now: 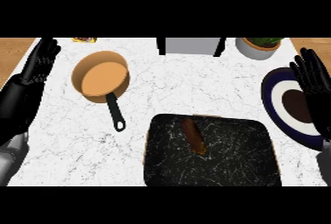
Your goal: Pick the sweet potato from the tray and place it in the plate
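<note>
Sweet potato [194, 136]: lay on the tray's upper left part, long and thin, reddish brown, slanting from upper left to lower right, touched by neither robot hand
Tray [242, 153]: dark slab with rounded corners and pale speckled veining, at the near middle of the worktop
Plate [270, 94]: round, dark blue rim, white ring, dark brown centre, at the right edge, near the tray's upper right corner
Right robot hand [313, 85]: black, fingers straight and close together, holding nothing, lying over the plate's right side and hiding part of it
Left robot hand [33, 72]: black, fingers straight and pointing up, holding nothing, at the left edge, well apart from the tray
Pan [100, 76]: round and tan, its thin black handle pointing toward the tray, left of centre
Far edge: a grey box [191, 45], a pale pot with a green plant [257, 48], a small dark and yellow thing [84, 40] too small to tell
Worktop [194, 83]: white stone with fine grey veins, wood showing at both far corners
</note>
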`<move>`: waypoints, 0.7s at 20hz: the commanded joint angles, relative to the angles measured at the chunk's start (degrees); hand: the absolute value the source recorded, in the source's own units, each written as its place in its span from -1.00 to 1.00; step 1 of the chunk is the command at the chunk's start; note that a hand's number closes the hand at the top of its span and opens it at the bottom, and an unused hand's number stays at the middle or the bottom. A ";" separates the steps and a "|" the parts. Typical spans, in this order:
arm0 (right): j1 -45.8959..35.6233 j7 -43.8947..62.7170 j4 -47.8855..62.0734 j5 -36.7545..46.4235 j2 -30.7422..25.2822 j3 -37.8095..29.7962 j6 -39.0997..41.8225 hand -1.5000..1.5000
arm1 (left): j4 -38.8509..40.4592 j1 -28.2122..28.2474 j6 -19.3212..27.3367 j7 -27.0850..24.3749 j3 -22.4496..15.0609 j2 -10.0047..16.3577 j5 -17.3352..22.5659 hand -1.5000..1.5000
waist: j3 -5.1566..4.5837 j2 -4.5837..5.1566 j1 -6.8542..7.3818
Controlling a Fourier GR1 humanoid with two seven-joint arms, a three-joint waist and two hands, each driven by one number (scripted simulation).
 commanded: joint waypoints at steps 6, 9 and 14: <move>-16.40 6.24 -5.15 12.24 -6.05 12.91 5.03 1.00 | 13.47 13.28 0.21 14.92 -5.33 -10.46 8.97 0.00 | 0.68 3.20 4.57; -16.91 7.91 -3.58 29.48 -12.48 10.67 -4.14 1.00 | 13.52 14.14 1.32 18.05 -6.14 -14.10 11.49 0.00 | 1.22 2.05 1.31; -19.04 6.43 0.39 35.78 1.55 20.48 -10.45 -1.00 | 13.71 17.24 2.99 18.37 -8.34 -17.74 10.17 0.00 | 1.66 1.30 -0.05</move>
